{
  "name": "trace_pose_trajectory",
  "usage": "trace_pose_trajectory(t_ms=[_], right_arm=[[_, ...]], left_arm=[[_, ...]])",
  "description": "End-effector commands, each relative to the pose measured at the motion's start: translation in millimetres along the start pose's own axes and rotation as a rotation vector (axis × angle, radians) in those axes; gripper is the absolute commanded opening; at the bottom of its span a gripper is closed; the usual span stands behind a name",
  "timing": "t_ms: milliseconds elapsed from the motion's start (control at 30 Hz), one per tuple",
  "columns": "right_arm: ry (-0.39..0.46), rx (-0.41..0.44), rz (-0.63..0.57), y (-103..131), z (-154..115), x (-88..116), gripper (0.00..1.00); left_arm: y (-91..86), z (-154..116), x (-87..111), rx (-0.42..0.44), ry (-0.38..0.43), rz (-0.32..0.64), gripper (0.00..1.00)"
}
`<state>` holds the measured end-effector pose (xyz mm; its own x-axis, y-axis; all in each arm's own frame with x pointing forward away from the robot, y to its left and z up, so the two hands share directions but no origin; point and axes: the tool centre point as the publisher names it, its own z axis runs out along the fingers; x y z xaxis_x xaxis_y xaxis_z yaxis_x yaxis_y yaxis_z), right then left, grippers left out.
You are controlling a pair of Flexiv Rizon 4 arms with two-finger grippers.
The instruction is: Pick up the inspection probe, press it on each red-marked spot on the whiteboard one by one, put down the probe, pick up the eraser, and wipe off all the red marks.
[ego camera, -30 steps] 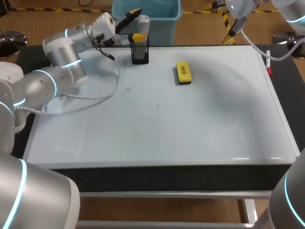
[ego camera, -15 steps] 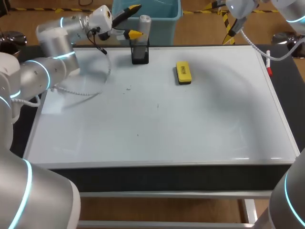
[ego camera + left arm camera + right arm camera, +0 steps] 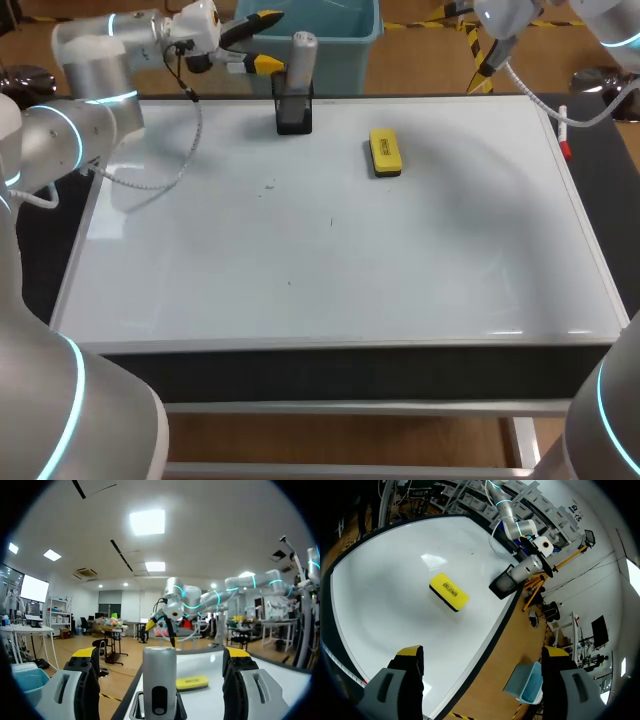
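At twelve o'clock on the whiteboard (image 3: 330, 260) the inspection probe (image 3: 302, 58) stands upright in its black holder (image 3: 293, 112). Our left gripper (image 3: 262, 42), jaws spread (nothing between), hovers at its nine o'clock; our right gripper (image 3: 480, 680) hangs wide open too, with the eraser (image 3: 385, 152) lying at the probe's three o'clock.

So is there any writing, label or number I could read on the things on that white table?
Yellow eraser: a small dark print on its top face, too small and blurred to read.
Grey probe in its black holder: no print shows.
Whiteboard: only a few tiny dark specks, no words or numbers.
Nothing here can be read as text.
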<state>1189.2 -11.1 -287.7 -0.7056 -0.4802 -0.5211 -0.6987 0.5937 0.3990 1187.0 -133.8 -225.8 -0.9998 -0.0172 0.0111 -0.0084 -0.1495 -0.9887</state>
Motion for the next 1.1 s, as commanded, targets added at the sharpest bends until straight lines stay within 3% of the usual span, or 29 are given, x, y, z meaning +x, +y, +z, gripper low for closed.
trace_pose_trajectory(t_ms=[33,133,167,233,467,533,800,1100], right_arm=[[0.005,0.003,-0.002,0,-1,0,1.00],[0.005,0.003,-0.002,0,-1,0,1.00],[0.005,0.003,-0.002,0,-1,0,1.00],[0.005,0.003,-0.002,0,-1,0,1.00],[0.005,0.003,-0.002,0,-1,0,1.00],[0.005,0.003,-0.002,0,-1,0,1.00],[0.005,0.003,-0.002,0,-1,0,1.00],[0.005,0.003,-0.002,0,-1,0,1.00]], left_arm=[[-11.4,-6,33.0,-0.137,-0.269,-0.011,1.00],[-8.5,-13,37.8,-0.191,-0.393,-0.018,1.00],[-7.2,-15,41.3,-0.213,-0.382,-0.022,1.00],[-5.2,-19,46.9,-0.278,-0.441,-0.027,1.00],[2.9,-38,67.6,-0.353,-0.598,-0.068,1.00],[5.1,-45,72.5,-0.369,-0.718,-0.064,1.00],[13.4,-61,95.0,-0.441,-0.865,-0.061,1.00],[16.8,-72,115.0,-0.638,-0.986,-0.004,1.00]])
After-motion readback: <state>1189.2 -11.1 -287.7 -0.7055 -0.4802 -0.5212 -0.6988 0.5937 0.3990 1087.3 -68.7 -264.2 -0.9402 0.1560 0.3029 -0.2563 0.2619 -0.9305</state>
